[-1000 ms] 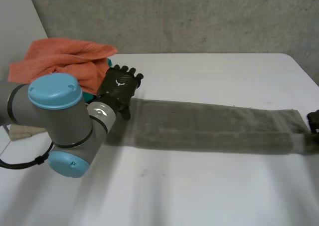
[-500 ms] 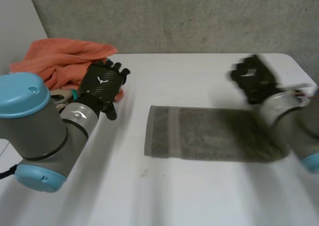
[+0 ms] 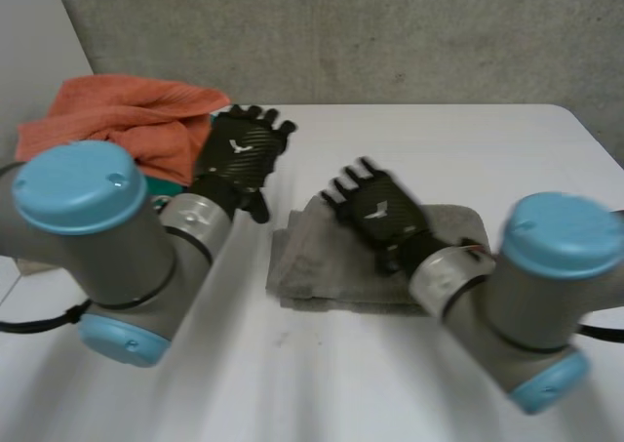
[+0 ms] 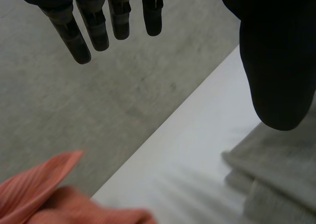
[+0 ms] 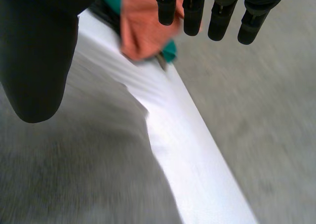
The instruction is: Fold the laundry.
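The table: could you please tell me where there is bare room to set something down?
Bare table lies behind the grey towel toward the far right corner, and along the near edge in front of it. Crowded: the far left, with orange cloths and the left robot hand.

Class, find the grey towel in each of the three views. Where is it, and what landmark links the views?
Head view: towel, folded, mid-table, beneath the right hand.
Left wrist view: towel beside the thumb of the left hand.
Right wrist view: towel under the palm.
Shared landmark: the orange cloth.
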Robot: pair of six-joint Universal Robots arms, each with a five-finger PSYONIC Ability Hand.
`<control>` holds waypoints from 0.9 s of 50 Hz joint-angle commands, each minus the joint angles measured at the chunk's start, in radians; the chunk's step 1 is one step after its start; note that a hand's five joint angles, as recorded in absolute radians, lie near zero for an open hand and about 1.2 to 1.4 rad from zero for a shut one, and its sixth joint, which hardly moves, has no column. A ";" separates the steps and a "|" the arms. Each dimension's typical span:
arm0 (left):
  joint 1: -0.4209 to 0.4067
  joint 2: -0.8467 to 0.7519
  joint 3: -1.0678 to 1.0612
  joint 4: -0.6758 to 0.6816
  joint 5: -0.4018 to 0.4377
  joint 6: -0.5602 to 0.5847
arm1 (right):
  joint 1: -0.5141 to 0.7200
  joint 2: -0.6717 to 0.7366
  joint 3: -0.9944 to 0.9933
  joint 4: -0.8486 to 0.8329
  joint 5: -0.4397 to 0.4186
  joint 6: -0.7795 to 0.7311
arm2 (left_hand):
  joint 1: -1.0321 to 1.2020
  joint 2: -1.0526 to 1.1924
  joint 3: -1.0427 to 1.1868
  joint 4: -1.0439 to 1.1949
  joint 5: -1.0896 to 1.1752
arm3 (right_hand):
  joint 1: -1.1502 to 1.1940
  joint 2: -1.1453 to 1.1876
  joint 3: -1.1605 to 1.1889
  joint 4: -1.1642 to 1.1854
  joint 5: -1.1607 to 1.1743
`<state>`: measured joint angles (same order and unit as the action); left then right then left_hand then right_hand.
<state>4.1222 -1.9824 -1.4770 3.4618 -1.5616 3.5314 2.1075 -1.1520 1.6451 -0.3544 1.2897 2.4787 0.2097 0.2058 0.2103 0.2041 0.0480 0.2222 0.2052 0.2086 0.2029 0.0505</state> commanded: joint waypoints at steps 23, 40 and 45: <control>-0.119 -0.079 0.095 -0.041 -0.051 -0.034 | -0.344 -0.098 0.099 0.132 0.138 -0.101 | -0.005 -0.001 -0.006 0.001 -0.018 | 1.174 1.191 1.188 1.193 1.171; 0.043 0.074 -0.094 -0.035 -0.091 -0.048 | 0.149 0.123 -0.070 0.017 -0.176 -0.110 | -0.002 0.002 -0.003 0.003 -0.015 | 1.174 1.191 1.188 1.193 1.171; 0.044 0.068 -0.083 -0.032 -0.084 -0.057 | 0.141 0.127 -0.119 0.020 -0.097 0.058 | -0.005 -0.001 -0.006 0.001 -0.018 | 0.271 0.288 0.285 0.290 0.268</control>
<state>4.1644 -1.9047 -1.5712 3.4274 -1.6529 3.4828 2.2606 -1.0441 1.5688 -0.3413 1.1442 2.3856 0.2097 0.2058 0.2104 0.2041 0.0481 1.0820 1.1234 1.1414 1.1407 0.9649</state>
